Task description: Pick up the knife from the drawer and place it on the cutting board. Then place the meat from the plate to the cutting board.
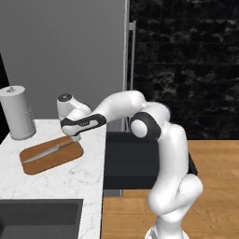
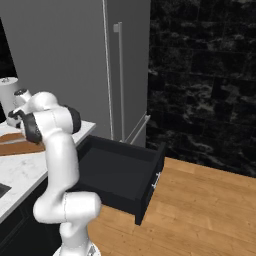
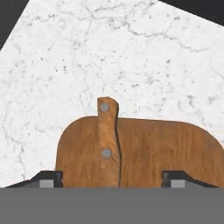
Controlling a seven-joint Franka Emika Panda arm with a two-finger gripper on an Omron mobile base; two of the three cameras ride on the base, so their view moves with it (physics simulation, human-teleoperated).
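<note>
The knife (image 1: 49, 151) lies flat on the brown cutting board (image 1: 56, 161), silver blade pointing left and wooden handle toward my hand. My gripper (image 1: 74, 138) hovers just above the handle end. In the hand view the fingertips (image 3: 49, 178) stand wide apart, and the riveted handle (image 3: 107, 144) rests on the board (image 3: 166, 148) between them, untouched; the gripper (image 3: 111, 180) is open. The dark drawer (image 2: 117, 172) stands pulled out beside the counter, its inside bare. The meat and the plate are out of view.
A paper towel roll (image 1: 17, 112) stands on the marble counter (image 1: 84, 182) behind the board. A dark sink basin (image 1: 42, 217) lies at the near left. The grey fridge (image 2: 60, 60) rises behind the open drawer (image 1: 130, 158).
</note>
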